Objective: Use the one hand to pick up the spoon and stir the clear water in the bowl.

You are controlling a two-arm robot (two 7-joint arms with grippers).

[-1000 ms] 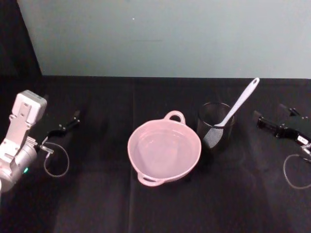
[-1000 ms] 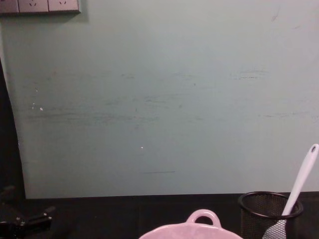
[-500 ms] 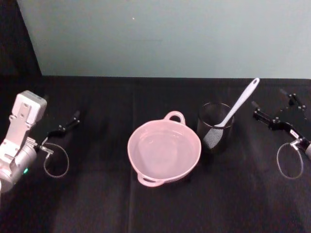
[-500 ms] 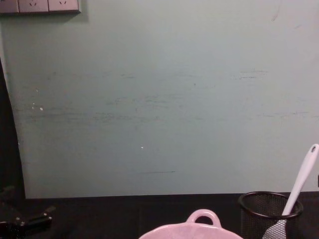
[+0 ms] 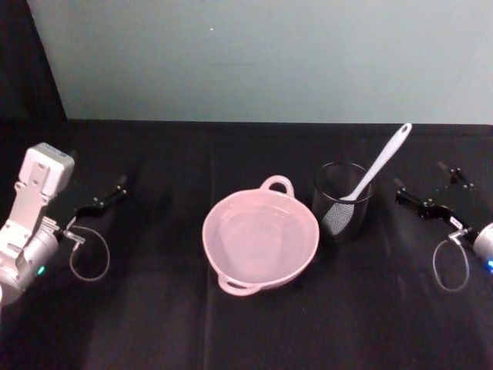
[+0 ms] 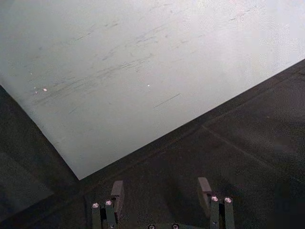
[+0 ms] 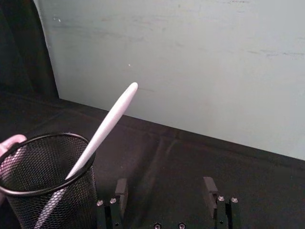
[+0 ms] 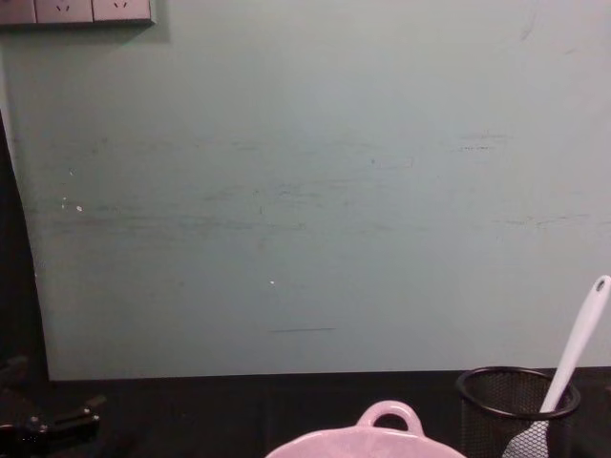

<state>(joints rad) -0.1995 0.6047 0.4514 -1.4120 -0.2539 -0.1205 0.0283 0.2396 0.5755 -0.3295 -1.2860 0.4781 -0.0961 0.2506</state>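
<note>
The pale pink bowl (image 5: 260,243) holds clear water at the table's middle; its looped handle (image 8: 388,416) shows in the chest view. To its right the white spoon (image 5: 379,163) leans in a black wire-mesh cup (image 5: 341,199), head down, handle up and to the right. In the right wrist view the spoon (image 7: 106,128) slants up out of the cup (image 7: 47,191). My right gripper (image 5: 420,179) is open a short way right of the cup, apart from it, and nothing lies between its fingers (image 7: 208,186). My left gripper (image 5: 104,189) stands open at the far left, its fingers (image 6: 116,191) spread and holding nothing.
A pale green wall (image 5: 262,58) backs the black table (image 5: 154,324). Cable loops (image 5: 88,258) lie by the left wrist and by the right wrist (image 5: 449,266). Wall sockets (image 8: 76,10) sit at the upper left of the chest view.
My right gripper has moved left toward the mesh cup and a little nearer to me. The left arm, spoon, cup and bowl have stayed still.
</note>
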